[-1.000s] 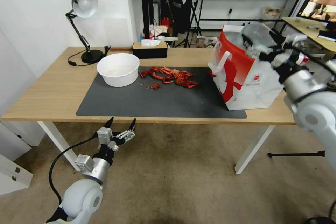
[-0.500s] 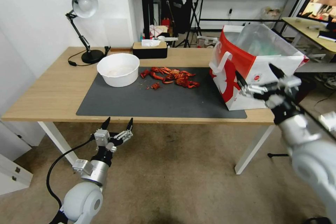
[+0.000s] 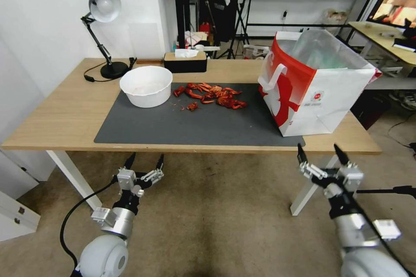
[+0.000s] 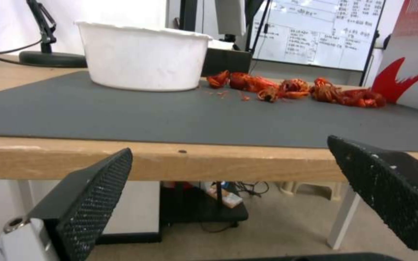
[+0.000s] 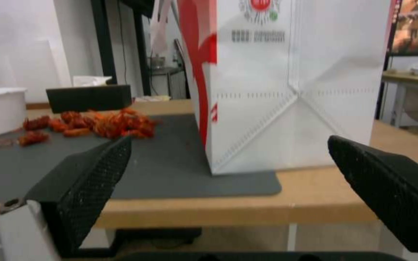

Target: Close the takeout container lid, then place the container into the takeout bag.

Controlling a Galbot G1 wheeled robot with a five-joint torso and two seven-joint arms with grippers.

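The takeout bag (image 3: 316, 86) stands upright and open-topped at the right end of the table, red and white with a clear liner. The right wrist view faces its white side (image 5: 277, 90), and its red print (image 4: 412, 65) edges the left wrist view. The takeout container and its lid are out of view. My right gripper (image 3: 318, 149) hangs open and empty before the table's front edge, in front of the bag (image 5: 229, 145). My left gripper (image 3: 146, 158) is also open and empty, low before the table's front left (image 4: 228, 152).
A dark mat (image 3: 195, 125) covers the wooden table (image 3: 65, 112). On it stand a big white bowl (image 3: 146, 85) and a scatter of red crayfish shells (image 3: 210, 94). A desk lamp (image 3: 102, 13) and a black tissue box (image 3: 185, 61) sit at the back.
My right arm has dropped from the bag's mouth down past the bag's front to just above table height, open throughout. The left gripper has sunk slightly.
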